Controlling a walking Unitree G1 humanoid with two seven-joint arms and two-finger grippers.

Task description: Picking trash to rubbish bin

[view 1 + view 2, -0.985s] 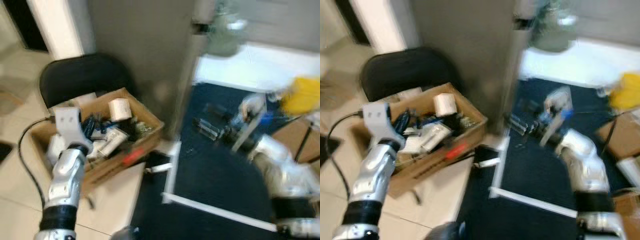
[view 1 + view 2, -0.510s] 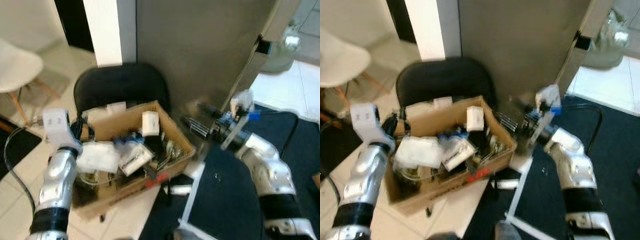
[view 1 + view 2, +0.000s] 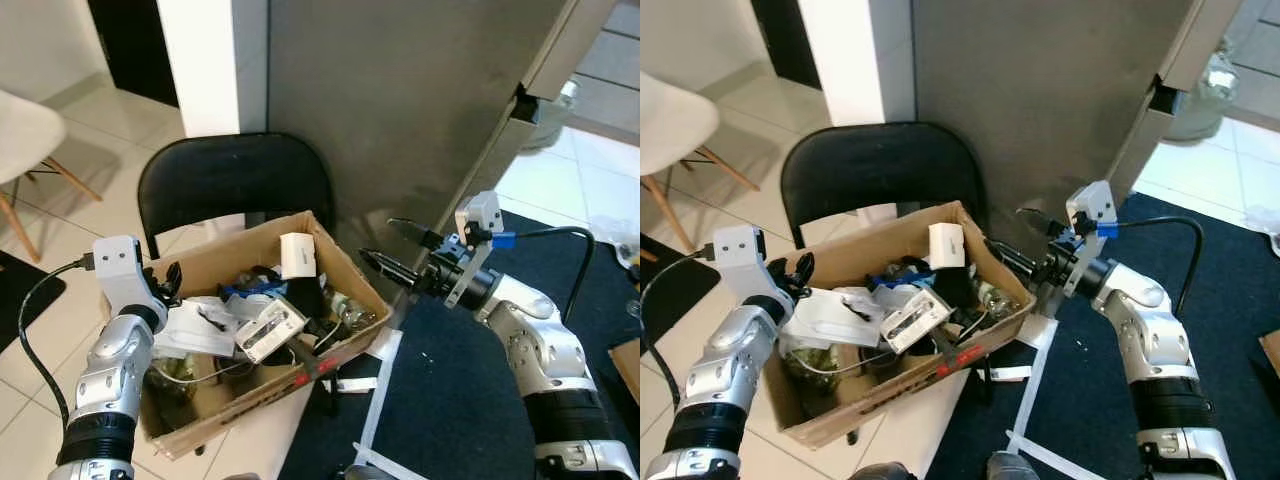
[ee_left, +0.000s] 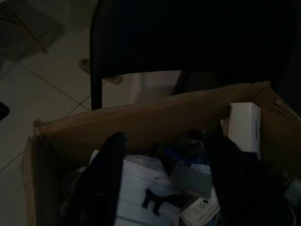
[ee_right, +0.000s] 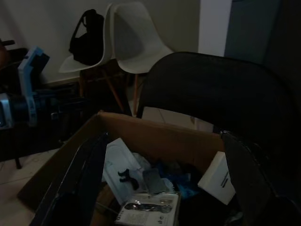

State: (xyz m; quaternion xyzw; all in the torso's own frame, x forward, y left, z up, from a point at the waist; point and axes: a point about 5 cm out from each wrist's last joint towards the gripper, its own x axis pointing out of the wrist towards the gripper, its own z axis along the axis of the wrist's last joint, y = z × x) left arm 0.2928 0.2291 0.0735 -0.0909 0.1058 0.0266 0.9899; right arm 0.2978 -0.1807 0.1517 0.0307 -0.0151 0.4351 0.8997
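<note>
An open cardboard box (image 3: pixel 250 400) full of trash stands on the seat of a black chair (image 3: pixel 235 180). Inside lie a small white carton (image 3: pixel 296 255), a white packet (image 3: pixel 200 325), a labelled pack (image 3: pixel 268 330) and dark bits. My left gripper (image 3: pixel 168 282) hovers at the box's left rim, its fingers (image 4: pixel 108 179) spread open over the white packet with nothing held. Just off the box's right corner, my right gripper (image 3: pixel 378 240) points toward the box, open and empty, with its fingers (image 5: pixel 80 183) wide apart.
A tall grey cabinet (image 3: pixel 400 100) rises right behind the box and chair. A dark blue carpet (image 3: pixel 470 400) covers the floor on the right, with white paper strips (image 3: pixel 375 400) at its edge. A white chair (image 3: pixel 25 130) stands at the far left on pale tiles.
The camera has swung and steadied, so the box now sits in the middle. My right gripper now reaches the box's right corner. The left gripper stays at the left rim.
</note>
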